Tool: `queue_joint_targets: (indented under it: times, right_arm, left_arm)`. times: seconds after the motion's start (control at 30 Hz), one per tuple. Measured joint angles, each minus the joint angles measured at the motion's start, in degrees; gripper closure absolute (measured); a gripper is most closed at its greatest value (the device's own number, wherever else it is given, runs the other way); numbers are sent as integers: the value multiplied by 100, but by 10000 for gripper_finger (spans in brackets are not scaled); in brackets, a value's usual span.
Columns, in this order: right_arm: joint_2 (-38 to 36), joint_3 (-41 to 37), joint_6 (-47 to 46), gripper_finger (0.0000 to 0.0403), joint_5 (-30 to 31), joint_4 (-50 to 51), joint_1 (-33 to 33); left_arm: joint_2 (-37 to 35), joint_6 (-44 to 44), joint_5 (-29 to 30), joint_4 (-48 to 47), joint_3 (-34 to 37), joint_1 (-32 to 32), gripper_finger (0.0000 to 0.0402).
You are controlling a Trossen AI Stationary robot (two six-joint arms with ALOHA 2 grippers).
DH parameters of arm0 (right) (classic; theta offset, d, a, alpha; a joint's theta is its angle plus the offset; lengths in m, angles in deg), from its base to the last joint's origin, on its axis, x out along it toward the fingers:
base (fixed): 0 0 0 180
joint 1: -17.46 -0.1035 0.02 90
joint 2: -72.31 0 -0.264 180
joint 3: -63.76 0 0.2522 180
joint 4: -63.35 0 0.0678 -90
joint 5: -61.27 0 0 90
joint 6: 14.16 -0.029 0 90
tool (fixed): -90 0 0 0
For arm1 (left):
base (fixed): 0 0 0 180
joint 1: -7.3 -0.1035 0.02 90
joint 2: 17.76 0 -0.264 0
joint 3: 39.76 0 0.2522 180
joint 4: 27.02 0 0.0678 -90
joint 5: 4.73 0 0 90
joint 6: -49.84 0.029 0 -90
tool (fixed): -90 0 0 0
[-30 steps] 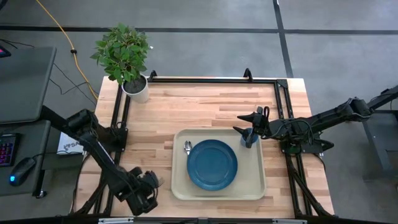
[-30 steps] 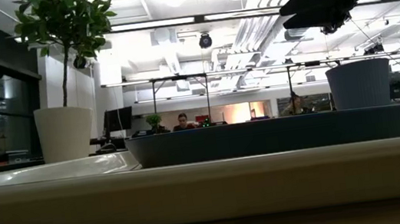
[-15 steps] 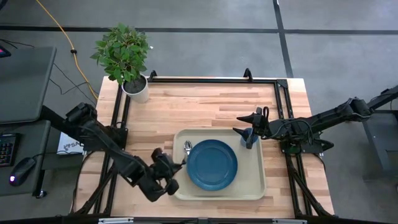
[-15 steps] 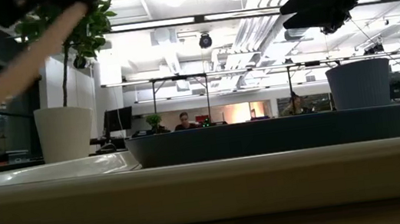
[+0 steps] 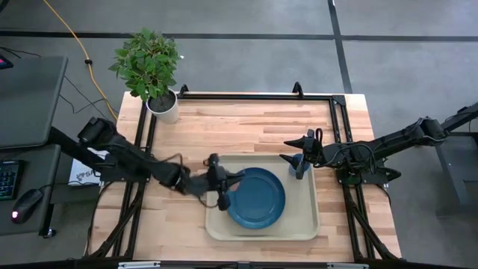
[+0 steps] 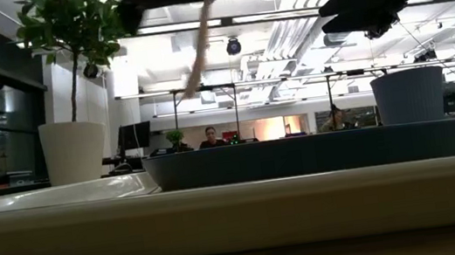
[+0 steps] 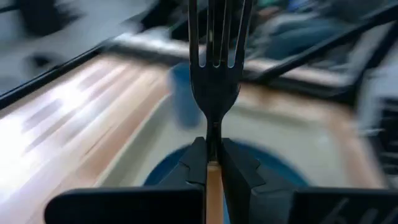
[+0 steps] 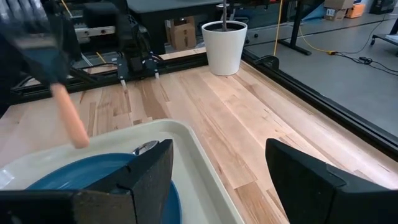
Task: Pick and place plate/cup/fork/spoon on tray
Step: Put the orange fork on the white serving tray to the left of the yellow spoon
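My left gripper (image 5: 224,183) is shut on the fork (image 7: 214,74) above the left edge of the beige tray (image 5: 299,224). The dark-blue plate (image 5: 258,198) lies on the tray. The blue cup (image 5: 299,166) stands upright in the tray's far right corner and also shows in the low view (image 6: 408,95). My right gripper (image 5: 287,149) is open just above and beside the cup. The spoon's bowl (image 8: 144,148) rests on the tray left of the plate; in the high view my left gripper mostly hides the spoon. My left gripper pinches the fork between its two fingers at the neck (image 7: 213,158), where the metal meets the orange handle. The fork stands crosswise to the fingers, tines pointing up. It is lifted clear above the tray, and its orange handle (image 6: 197,48) slants down below the gripper.
A white plant pot (image 5: 164,106) with a green plant stands at the table's far left corner. A black frame rail (image 5: 254,96) runs along the far edge and both sides. Bare wood lies between the pot and the tray.
My left gripper has carried the fork from the table's near left corner toward the right and far side, rising, and now hangs over the tray's left edge by the plate. The fork has stayed in its hold and turned with it.
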Motion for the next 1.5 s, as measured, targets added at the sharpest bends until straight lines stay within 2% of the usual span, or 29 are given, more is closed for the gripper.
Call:
queue_joint_targets:
  times: [0.1,0.2,0.3,0.53,1.03,1.17,1.27,1.33,1.5]
  right_arm:
    - [0,0,15,155,0,-4,0]
    - [0,0,15,155,0,-32,0]
    - [0,0,17,155,-11,-74,0]
    - [0,0,61,155,-22,-98,0]
    - [0,0,63,155,-22,-101,0]
    - [0,0,62,155,-22,-76,0]
    - [4,0,63,155,-22,-59,0]
    - [25,0,63,155,-22,-38,0]
    - [82,2,63,155,-22,-16,0]
  left_arm:
    - [-18,850,-1399,1674,451,-445,394]
    - [-25,1253,-2223,2736,783,-792,394]
    - [-25,1335,-2378,3059,885,-1031,394]
    - [-25,1294,-2610,3010,885,-1140,394]
    - [-25,1294,-2611,3002,885,-1085,394]
    - [-181,1189,-2386,2546,883,-1085,394]
    - [-489,687,-1918,1592,883,-1037,394]
    - [-680,51,-1506,895,876,-948,394]
    - [-824,-2376,-303,-1104,878,-283,394]
